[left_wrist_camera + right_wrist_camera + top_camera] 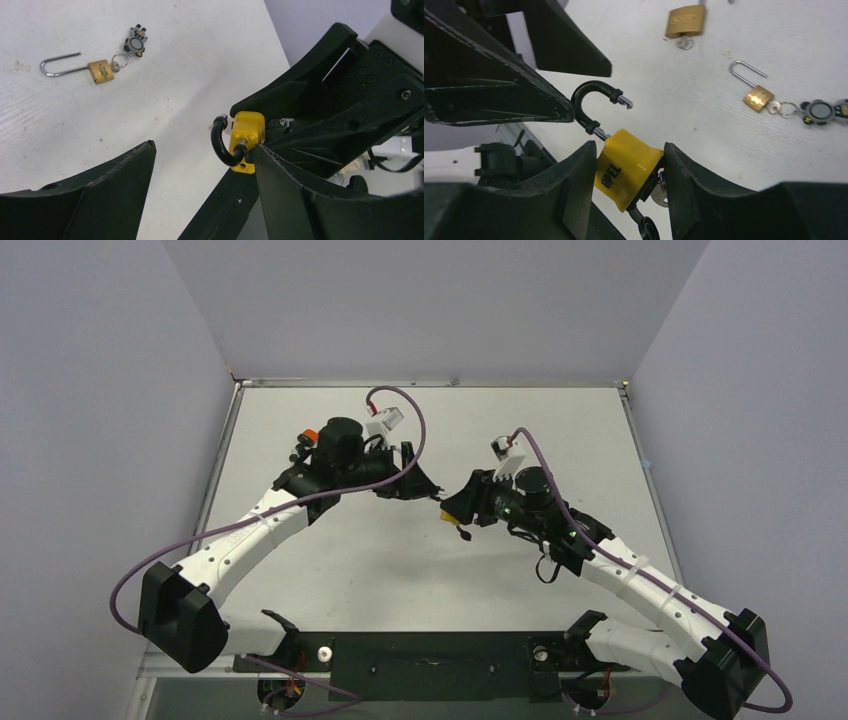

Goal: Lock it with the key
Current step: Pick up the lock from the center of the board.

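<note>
The yellow padlock [624,167] is up off the table [380,570], in the air between the 2 arms. The right gripper [629,146] squeezes it tight, with 1 finger on each side of its body. Its black shackle [591,102] is open. 1 leg sits in the body and the other end pokes out into the air. A key [658,196] hangs in the bottom of the lock.

The left gripper [202,146] is wide open and holds nothing. 1 of its fingers [300,200] has its tip right by the shackle's leg. The other finger is well apart from the lock.

I think the step in hand is closing the shackle. Next, the free end must line up with its hole and get pushed in, while the right gripper holds firm. Then the key can be turned.

Most of the key is hidden behind a right finger. I cannot see the hole for the free end, or tell if the left fingertip touches the lock. From above, the lock is only a tiny yellow dot. 2 brass padlocks [758,97] lie on the table, 1 cut off at the edge.
</note>
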